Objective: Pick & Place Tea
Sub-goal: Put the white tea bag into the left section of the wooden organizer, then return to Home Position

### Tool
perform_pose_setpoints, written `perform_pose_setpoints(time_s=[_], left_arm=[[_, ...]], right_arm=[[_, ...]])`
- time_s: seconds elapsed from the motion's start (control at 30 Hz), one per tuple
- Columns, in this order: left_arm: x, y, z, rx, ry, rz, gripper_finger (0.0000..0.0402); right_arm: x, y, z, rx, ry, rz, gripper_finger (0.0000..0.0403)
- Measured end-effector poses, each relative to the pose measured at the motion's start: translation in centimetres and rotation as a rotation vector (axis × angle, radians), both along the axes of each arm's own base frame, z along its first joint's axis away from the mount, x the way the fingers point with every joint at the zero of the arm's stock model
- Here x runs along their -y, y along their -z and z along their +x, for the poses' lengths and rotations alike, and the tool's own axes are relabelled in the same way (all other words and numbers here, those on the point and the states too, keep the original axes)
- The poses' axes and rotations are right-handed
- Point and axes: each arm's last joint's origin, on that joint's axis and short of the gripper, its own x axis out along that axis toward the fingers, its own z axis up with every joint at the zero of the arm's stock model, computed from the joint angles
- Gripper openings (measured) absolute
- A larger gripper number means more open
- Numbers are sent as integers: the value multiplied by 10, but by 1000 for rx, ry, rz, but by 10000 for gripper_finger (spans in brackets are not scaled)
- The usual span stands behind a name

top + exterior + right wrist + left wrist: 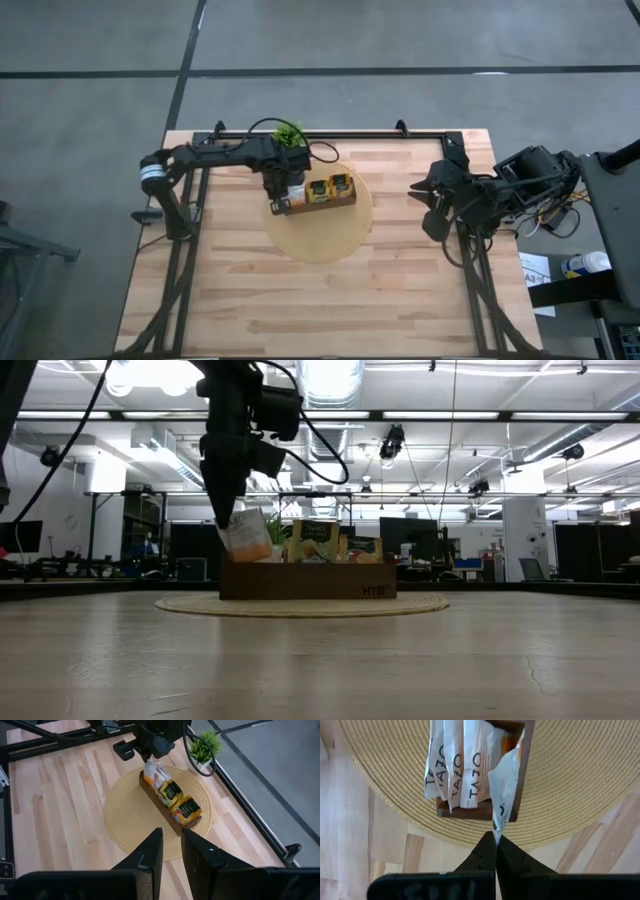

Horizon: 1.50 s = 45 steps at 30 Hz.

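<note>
A brown compartment tray (330, 204) lies on a round woven mat (320, 240) at the table's middle. Its left end compartment holds several white tea sachets (455, 765); dark green-and-yellow sachets (172, 792) stand in the other compartments. My left gripper (496, 840) hovers over that left end, pointing down, shut on a white-and-orange sachet (245, 535). My right gripper (172, 850) waits raised over the table's right side, open, with nothing between its fingers. My left gripper pinches the white-and-orange sachet by its top edge (496, 829) between its two fingertips, from above, pointing down. The sachet hangs tilted below the fingers, and its orange lower end (252, 553) reaches the rim of the tray's left end compartment beside the other white sachets.
A small green potted plant (290, 133) stands just beyond the tray, close to the left arm. A black frame rail (350, 135) runs along the table's far edge. Bare wooden tabletop (300, 310) stretches toward the near edge.
</note>
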Motion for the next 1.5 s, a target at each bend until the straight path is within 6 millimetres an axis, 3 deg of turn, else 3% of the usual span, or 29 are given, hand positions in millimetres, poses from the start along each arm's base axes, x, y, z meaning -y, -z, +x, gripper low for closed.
perform_pose_setpoints(time_s=[0.8,0.97,1.23,1.5], left_arm=[[-5,11,10,-34,31,23,5],[-6,6,12,-19,34,37,34],[-7,2,13,-11,32,63,118],[-8,-19,15,36,4,97,133]], right_arm=[[-1,4,2,-17,2,-11,68],[-1,4,2,-17,2,-11,68],[-1,4,2,-17,2,-11,68],[-1,4,2,-15,5,-24,68]])
